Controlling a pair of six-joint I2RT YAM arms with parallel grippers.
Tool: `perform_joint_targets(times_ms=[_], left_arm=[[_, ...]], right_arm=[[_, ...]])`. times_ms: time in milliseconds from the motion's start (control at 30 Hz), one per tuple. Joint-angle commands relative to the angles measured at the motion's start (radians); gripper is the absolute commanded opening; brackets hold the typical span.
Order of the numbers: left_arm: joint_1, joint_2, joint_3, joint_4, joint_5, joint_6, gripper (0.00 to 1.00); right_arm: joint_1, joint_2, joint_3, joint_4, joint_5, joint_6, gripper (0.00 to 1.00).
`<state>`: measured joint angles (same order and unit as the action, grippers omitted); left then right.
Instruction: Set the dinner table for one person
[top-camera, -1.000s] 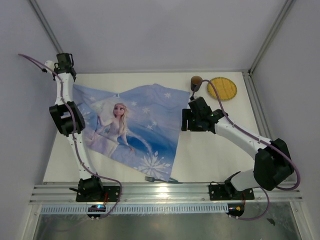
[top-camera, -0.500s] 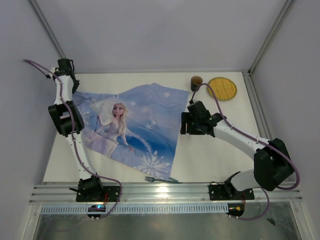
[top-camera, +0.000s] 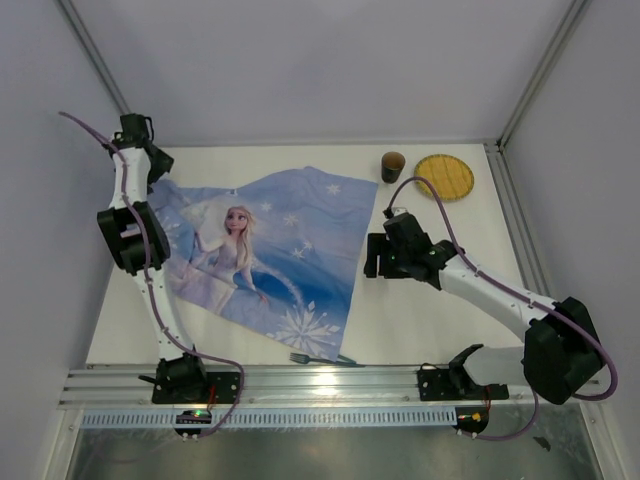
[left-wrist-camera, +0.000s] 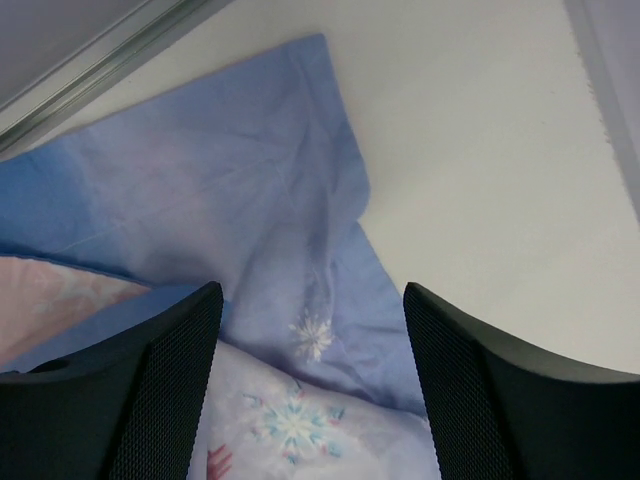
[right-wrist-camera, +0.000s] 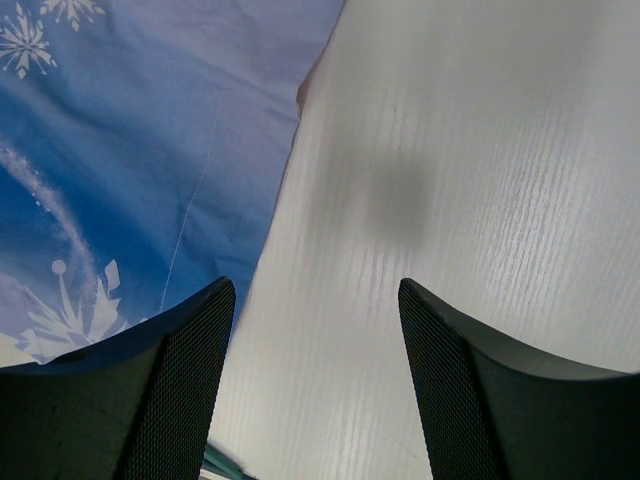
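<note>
Plainly, the dinner table (top-camera: 400, 320) is a rigid, fixed, matte top spanning the whole work area; it bears things and is not for grasping. At its near edge a fork (top-camera: 315, 358) lies flat, thin and probably slippery, best pinched across the handle. The cloth (top-camera: 270, 250), spread left of centre, looks light and limp; a corner or hem suits it. The right gripper (right-wrist-camera: 315, 290) hovers wide apart and empty beside the cloth's right hem. The left gripper (left-wrist-camera: 310, 295) gapes, holding nothing, over the far-left corner. Farthest, a cup (top-camera: 392, 165) stands upright by a round yellow plate (top-camera: 444, 176).
</note>
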<state>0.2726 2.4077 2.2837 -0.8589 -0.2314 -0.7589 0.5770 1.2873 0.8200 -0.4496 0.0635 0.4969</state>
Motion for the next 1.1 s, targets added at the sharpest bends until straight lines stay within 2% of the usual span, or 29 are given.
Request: perform_joint_targets(times_ms=[0, 233, 433, 667, 833, 1067], left_arm=[[-0.029, -0.157, 0.002, -0.009, -0.002, 0.082, 0.76], [-0.087, -0.281, -0.029, -0.02, -0.022, 0.144, 0.83], [-0.217, -0.383, -0.174, -0.017, -0.069, 0.181, 0.83], [-0.346, -0.459, -0.355, 0.004, -0.065, 0.133, 0.83], [-0.388, -0.508, -0.424, 0.001, -0.075, 0.135, 0.83], [-0.394, -0.599, -0.487, -0.005, -0.025, 0.13, 0.83]], right_arm=[[0.007, -0.039, -0.004, 0.049, -0.014, -0.046, 0.71], [0.007, -0.036, 0.019, 0.046, 0.016, -0.064, 0.71], [0.007, 0.074, 0.097, 0.121, 0.085, -0.092, 0.72], [0.0, 0.36, 0.4, 0.178, 0.087, -0.178, 0.72], [-0.028, 0.541, 0.591, 0.16, 0.013, -0.201, 0.72], [-0.06, 0.74, 0.818, 0.085, 0.006, -0.189, 0.72]])
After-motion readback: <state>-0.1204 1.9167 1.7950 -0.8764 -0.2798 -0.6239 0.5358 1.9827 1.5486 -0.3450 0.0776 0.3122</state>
